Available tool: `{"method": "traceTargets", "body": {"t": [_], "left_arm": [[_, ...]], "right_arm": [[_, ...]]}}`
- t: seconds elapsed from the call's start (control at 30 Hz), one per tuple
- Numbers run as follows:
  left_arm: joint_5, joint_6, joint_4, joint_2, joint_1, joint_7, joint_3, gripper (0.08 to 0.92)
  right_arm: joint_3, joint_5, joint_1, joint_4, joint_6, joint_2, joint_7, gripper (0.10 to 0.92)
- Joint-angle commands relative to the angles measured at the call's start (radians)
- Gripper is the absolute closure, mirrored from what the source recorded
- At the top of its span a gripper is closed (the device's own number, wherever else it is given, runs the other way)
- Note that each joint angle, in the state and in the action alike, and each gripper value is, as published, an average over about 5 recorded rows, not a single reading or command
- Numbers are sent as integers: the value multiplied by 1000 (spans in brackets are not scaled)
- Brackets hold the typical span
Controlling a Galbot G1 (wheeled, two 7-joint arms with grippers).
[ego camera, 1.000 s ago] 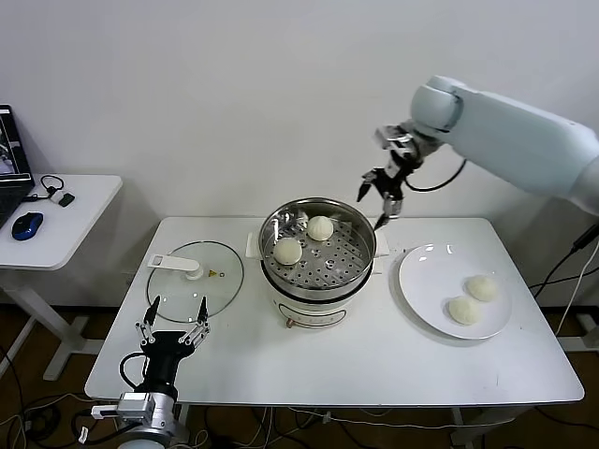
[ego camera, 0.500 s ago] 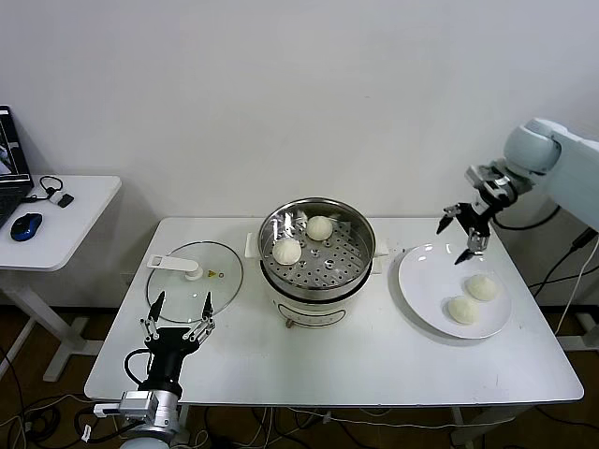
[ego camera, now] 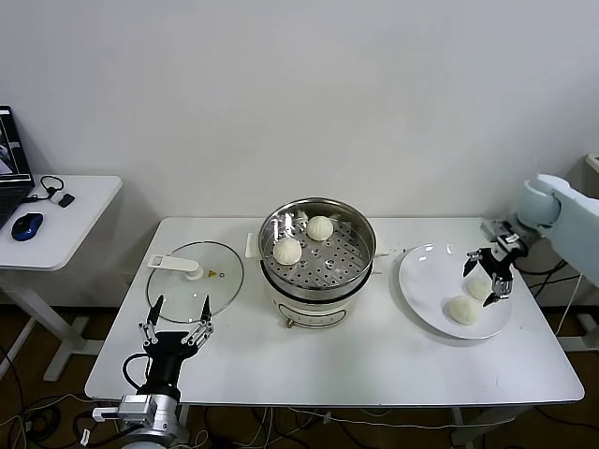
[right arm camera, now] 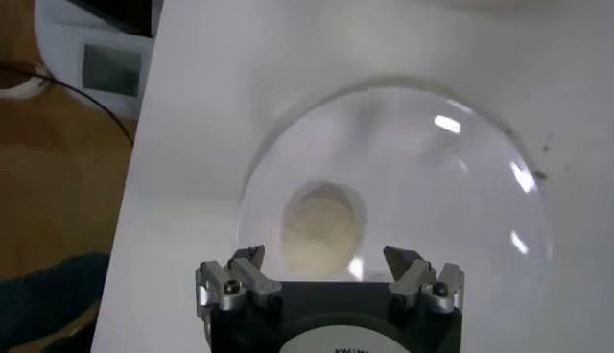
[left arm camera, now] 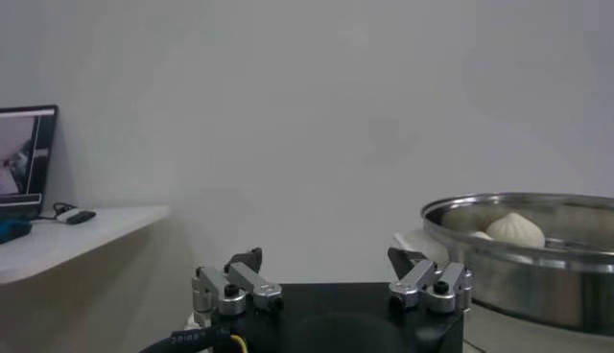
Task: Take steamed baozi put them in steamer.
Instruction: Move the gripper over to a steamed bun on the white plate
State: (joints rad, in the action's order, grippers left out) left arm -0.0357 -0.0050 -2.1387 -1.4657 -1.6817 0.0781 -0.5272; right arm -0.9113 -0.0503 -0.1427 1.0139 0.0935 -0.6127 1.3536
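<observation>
Two baozi (ego camera: 287, 251) (ego camera: 320, 227) lie in the steel steamer (ego camera: 351, 251) at the table's middle. Two more sit on the white plate (ego camera: 426, 276) to the right: one at the front (ego camera: 461, 310) and one behind it (ego camera: 478, 288). My right gripper (ego camera: 486, 281) hangs open just above that rear baozi. In the right wrist view the baozi (right arm camera: 321, 223) lies on the plate (right arm camera: 480, 134) ahead of the open right gripper (right arm camera: 326, 261), untouched. My left gripper (ego camera: 176, 316) stands open and empty at the table's front left; its wrist view shows the steamer (left arm camera: 537, 273) with a baozi (left arm camera: 515, 228).
A flat glass lid (ego camera: 195, 274) lies left of the steamer. A small side table (ego camera: 65, 220) at far left carries a blue mouse (ego camera: 28, 225) and a laptop. The table's right edge runs close beside the plate.
My right arm swung from above the steamer's back right rim across to the plate and came down over the rear baozi, staying open. The left arm stayed put.
</observation>
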Motion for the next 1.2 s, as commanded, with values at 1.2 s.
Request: {"method": "traceTargets", "body": {"t": [1.2], "left_arm": [[-25,-3,23,-3,0,2,-1,177]], "right_arm": [[194,-191,191,-154,40,-144,-57,203]]}}
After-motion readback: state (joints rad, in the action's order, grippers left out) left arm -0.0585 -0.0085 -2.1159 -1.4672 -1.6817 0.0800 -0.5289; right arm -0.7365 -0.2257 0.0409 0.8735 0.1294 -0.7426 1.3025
